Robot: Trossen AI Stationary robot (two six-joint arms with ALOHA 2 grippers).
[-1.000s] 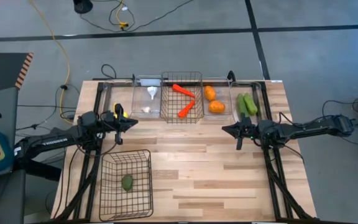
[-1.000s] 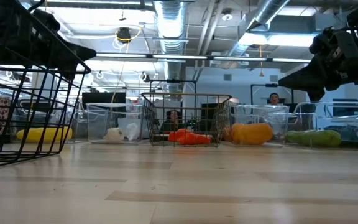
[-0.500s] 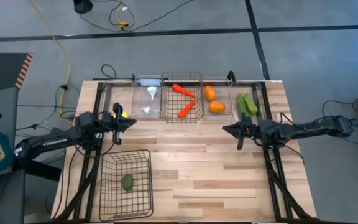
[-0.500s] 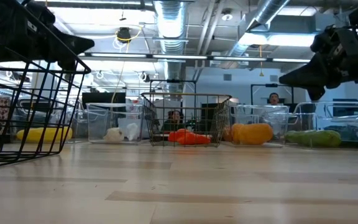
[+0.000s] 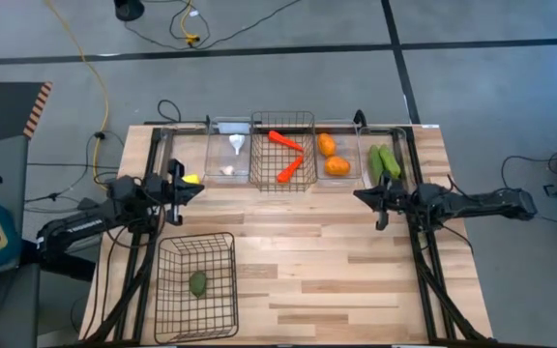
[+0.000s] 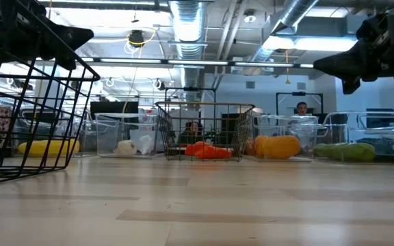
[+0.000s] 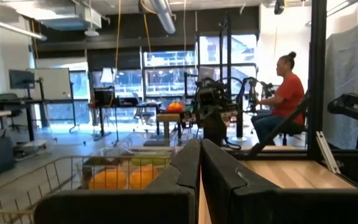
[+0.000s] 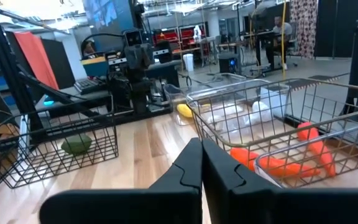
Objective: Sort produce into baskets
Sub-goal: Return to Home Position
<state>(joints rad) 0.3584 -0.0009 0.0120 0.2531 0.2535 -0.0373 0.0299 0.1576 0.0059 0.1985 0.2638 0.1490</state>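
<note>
Evidently the sorting looks done: carrots point(image 5: 286, 155) lie in the middle basket point(image 5: 282, 118), with garlics point(image 5: 230, 159), oranges point(image 5: 333, 155) and cucumbers point(image 5: 386, 160) in the clear bins point(image 5: 211, 145) beside it. A yellow piece point(image 5: 190, 180) sits at the row's left end, and the avocado point(image 5: 198, 282) is in the near basket point(image 5: 162, 253). The left gripper point(image 5: 188, 188) hangs by the yellow piece and the right gripper point(image 5: 361, 197) near the cucumbers, each empty with fingers pressed together. Homing well, I judge, means drawing each arm straight back and level, above bin walls and basket rims, without sweeping sideways.
</note>
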